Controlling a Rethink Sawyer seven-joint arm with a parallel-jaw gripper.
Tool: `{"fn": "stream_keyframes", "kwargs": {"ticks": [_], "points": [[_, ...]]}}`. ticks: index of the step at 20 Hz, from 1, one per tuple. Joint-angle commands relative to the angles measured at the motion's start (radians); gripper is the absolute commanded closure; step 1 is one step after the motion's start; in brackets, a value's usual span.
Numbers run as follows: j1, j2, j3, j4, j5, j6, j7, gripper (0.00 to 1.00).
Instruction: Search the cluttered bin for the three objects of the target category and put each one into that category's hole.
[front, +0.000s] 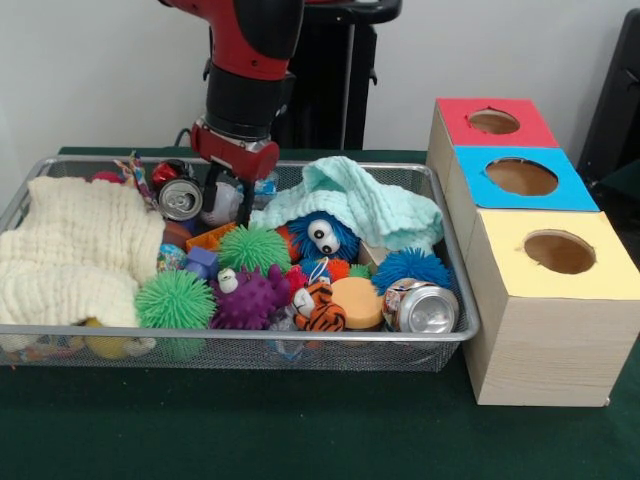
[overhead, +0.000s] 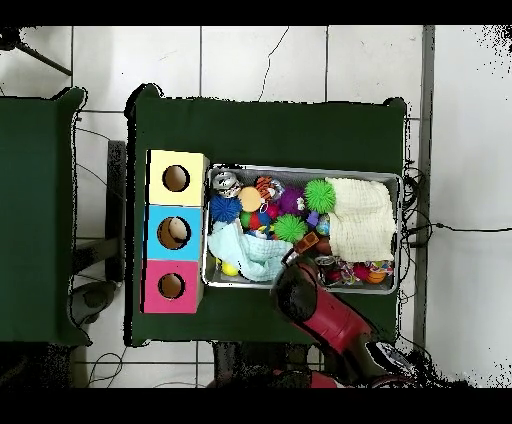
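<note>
My gripper (front: 228, 195) hangs low over the upper left of the bin (front: 30, 185) in the front view, among the clutter at the far rim. It stands open there, the fingers pointing nearly straight down.

The bin fills the middle and left of that view, and the three boxes stand just beside its right end: red box (front: 455, 120) uppermost, blue box (front: 470, 165) below it, yellow box (front: 500, 240) lowest, each with a round hole in its top.

I judge the drink cans to be a likely category, though nothing here names it. One silver can (front: 180, 199) lies just left of my wrist, end toward the camera. Another can (front: 422, 307) lies at the bin's lower right corner. I cannot find a third; it may sit under the cream cloth (front: 75, 250) or the mint cloth (front: 370, 205).

Cans like these should be light, thin-walled and slick, easily dented. I would take one across its round body, squeezing gently, not by the rim.

No brand, label or writing is readable on anything.
</note>
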Motion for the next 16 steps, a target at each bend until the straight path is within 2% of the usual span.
{"fn": "stream_keyframes", "kwargs": {"ticks": [1, 16], "points": [[0.011, 0.024, 0.059, 0.156, 0.018, 0.023, 0.285, 0.0], [-0.024, 0.062, 0.083, 0.204, 0.006, -0.101, 0.304, 0.0]]}}
